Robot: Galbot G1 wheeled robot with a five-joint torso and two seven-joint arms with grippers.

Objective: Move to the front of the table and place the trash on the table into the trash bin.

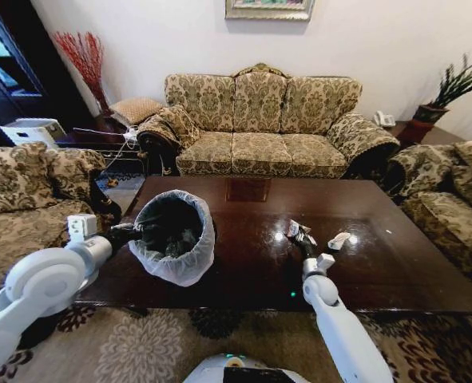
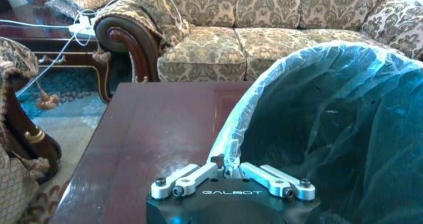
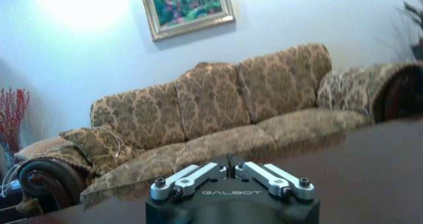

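Left arm bent in from the left side, left end effector [image 1: 122, 233] pinched shut on the bag-lined rim of the trash bin [image 1: 174, 236], holding it tilted with its mouth turned toward the desk's middle. In the left wrist view, fingers [image 2: 218, 160] closed together on the plastic liner's edge, bin [image 2: 330, 135] bulking close beside. Right arm stretched forward over the near half of the desk [image 1: 243, 263], right end effector [image 1: 301, 236] pointing away toward the sofa [image 1: 259, 120], fingers drawn together on nothing, a crumpled, shiny piece of trash [image 1: 296, 230] by their tips, still lying on the glossy top. In the right wrist view, finger links [image 3: 198, 177] closed to the centre, no scrap between them. One small white piece of litter [image 1: 339, 240] lying on the desk just beside the right end effector, toward the right. Nothing between the crumpled scrap and the bin's mouth but bare dark wood. Armchairs flanking both ends, patterned rug below the near edge.
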